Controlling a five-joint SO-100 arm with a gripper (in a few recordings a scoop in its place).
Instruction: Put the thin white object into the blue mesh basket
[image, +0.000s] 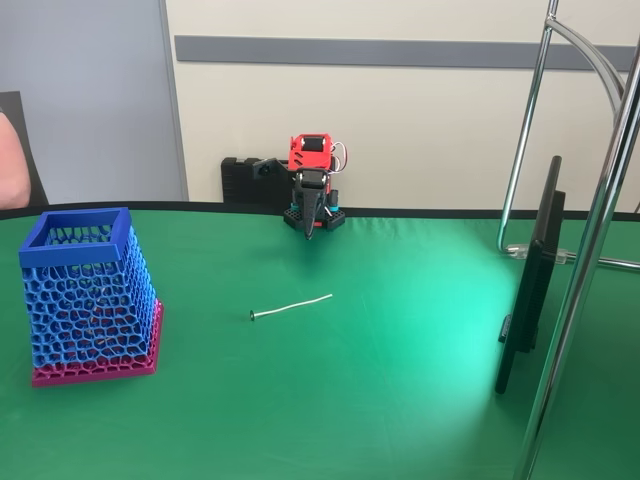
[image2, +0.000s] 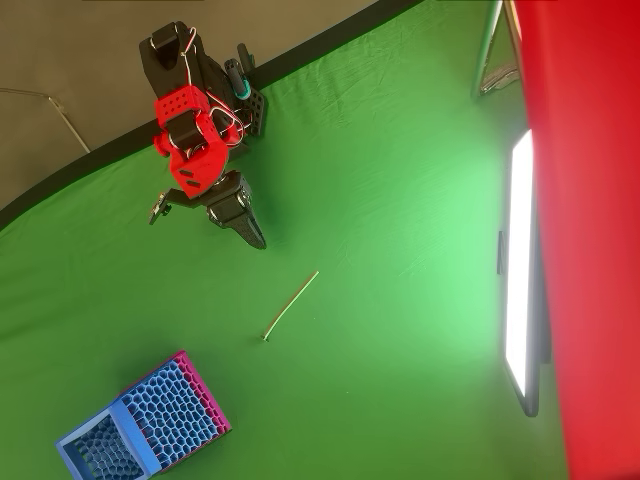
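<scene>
Basket (image2: 140, 428) cut at the overhead view's bottom edge; its interior floor is unreadable through the mesh. Stick's (image: 291, 306) dark tip too small to make out. Gripper (image: 310, 232) fingers merge into one dark point; gap cannot be judged.

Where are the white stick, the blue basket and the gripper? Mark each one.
white stick (image: 292, 305): fixed view, middle of its length.
blue basket (image: 75, 247): fixed view, front rim.
gripper (image2: 256, 238): overhead view, at the fingertips.
</scene>
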